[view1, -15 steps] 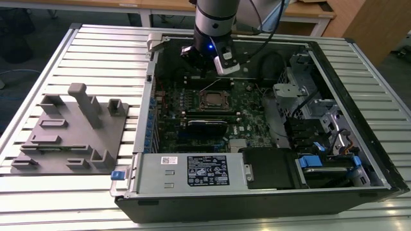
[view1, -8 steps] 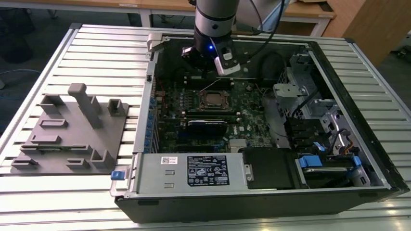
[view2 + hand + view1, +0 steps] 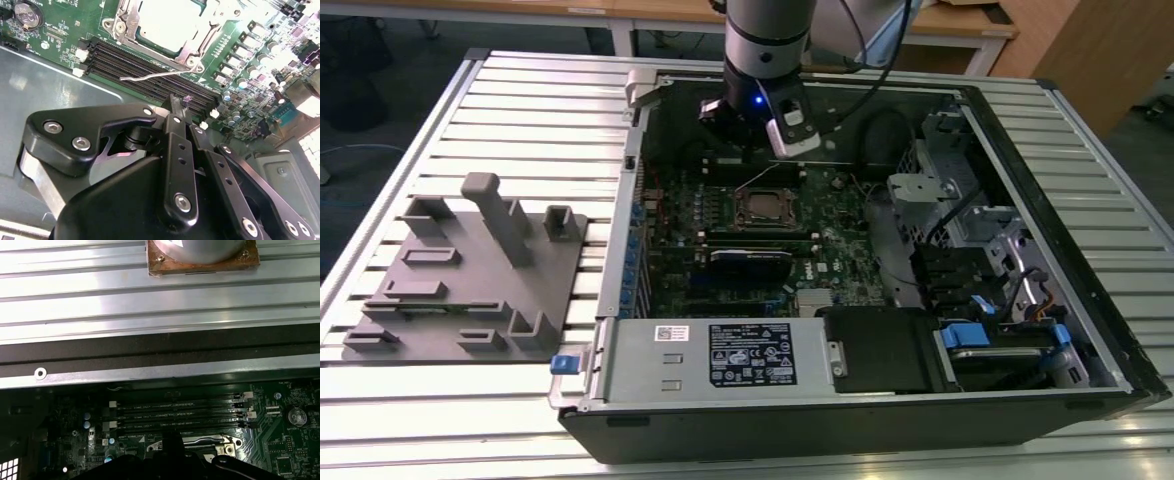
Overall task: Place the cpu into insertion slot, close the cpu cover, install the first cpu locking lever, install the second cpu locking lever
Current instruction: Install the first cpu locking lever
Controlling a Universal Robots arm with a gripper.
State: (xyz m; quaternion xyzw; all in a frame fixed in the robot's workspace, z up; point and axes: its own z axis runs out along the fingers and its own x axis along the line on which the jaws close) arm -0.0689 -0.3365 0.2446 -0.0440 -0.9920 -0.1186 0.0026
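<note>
This looks like a robotics lab or test workshop. A ribbed aluminium worktable (image 3: 520,110) carries an open desktop computer case (image 3: 854,420) lying on its side, with its motherboard (image 3: 674,215) bared. Near the table's edge at the exterior view's left sits a grey moulded fixture block (image 3: 467,290) with posts and pockets. An industrial robot arm (image 3: 767,40) reaches down over the case. Beyond the table's far edge stand light wooden desks (image 3: 961,25) on a grey floor (image 3: 347,200).

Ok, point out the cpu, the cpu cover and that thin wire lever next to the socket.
cpu (image 3: 167,22), second wrist view, on its silvery-grey top.
cpu cover (image 3: 190,50), second wrist view, on the metal frame's edge beside the chip.
wire lever (image 3: 150,76), second wrist view, midway along the thin rod.
</note>
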